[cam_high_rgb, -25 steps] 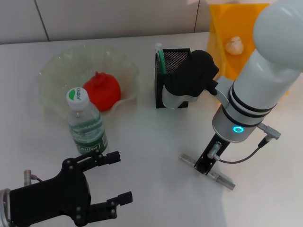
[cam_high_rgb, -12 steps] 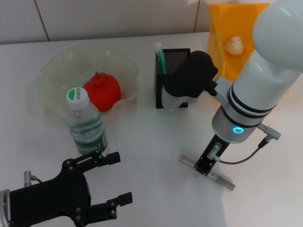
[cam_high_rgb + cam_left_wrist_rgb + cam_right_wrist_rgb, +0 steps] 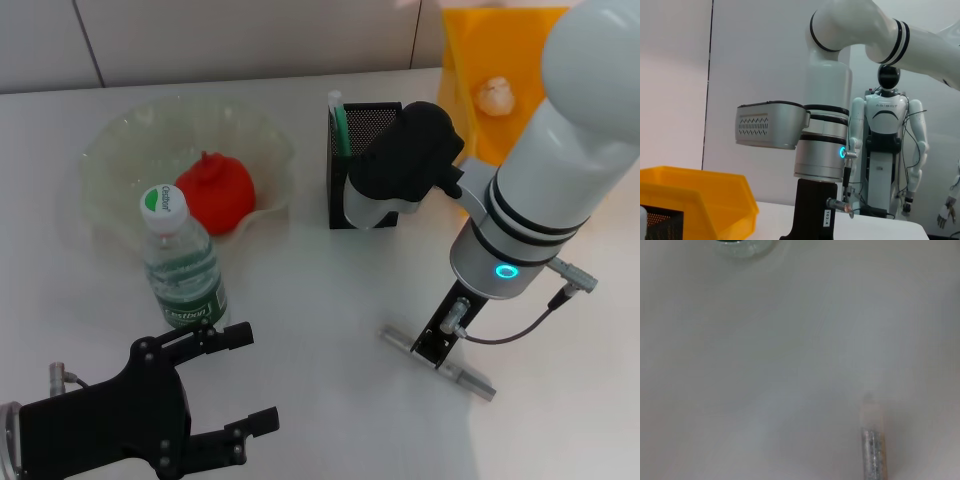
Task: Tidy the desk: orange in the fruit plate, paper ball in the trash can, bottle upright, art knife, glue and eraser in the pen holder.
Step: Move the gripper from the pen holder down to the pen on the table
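Note:
The orange [image 3: 215, 192] lies in the pale green fruit plate [image 3: 115, 150] at the back left. In front of it the bottle [image 3: 182, 262] stands upright. At the centre, the black mesh pen holder [image 3: 372, 125] has a green stick [image 3: 340, 128] standing in it. The paper ball [image 3: 494, 94] sits in the yellow trash can [image 3: 462, 60]. My right gripper [image 3: 437, 350] points down onto a flat silver bar [image 3: 470, 378] on the table, likely the art knife. Its silver end [image 3: 873, 455] shows in the right wrist view. My left gripper [image 3: 250, 378] rests open at the front left. The eraser is out of view.
The right arm's black and grey wrist housing [image 3: 400, 170] hangs in front of the pen holder and hides part of it. The left wrist view shows the right arm [image 3: 822, 150] upright beside the yellow bin [image 3: 700, 200]. A wall runs behind the table.
The right arm has edged slightly up. The silver bar, the bottle and the left gripper have not moved.

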Controlling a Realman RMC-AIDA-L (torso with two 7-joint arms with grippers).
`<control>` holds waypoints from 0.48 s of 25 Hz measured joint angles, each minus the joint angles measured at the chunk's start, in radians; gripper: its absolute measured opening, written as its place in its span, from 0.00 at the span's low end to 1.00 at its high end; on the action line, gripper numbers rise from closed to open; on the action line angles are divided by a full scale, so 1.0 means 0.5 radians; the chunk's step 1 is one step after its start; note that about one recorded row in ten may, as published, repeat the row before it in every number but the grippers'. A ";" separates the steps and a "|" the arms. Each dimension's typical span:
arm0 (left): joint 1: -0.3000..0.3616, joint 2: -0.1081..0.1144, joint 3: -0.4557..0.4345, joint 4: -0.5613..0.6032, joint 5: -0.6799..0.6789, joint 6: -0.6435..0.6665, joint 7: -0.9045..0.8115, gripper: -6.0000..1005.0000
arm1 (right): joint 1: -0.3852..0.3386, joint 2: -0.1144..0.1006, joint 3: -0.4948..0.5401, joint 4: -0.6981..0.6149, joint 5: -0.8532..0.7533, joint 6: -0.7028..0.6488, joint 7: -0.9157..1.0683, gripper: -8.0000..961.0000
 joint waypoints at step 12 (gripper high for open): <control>0.000 -0.002 0.000 0.006 0.002 -0.002 -0.003 0.80 | -0.003 0.000 0.017 -0.026 0.000 -0.002 0.017 0.14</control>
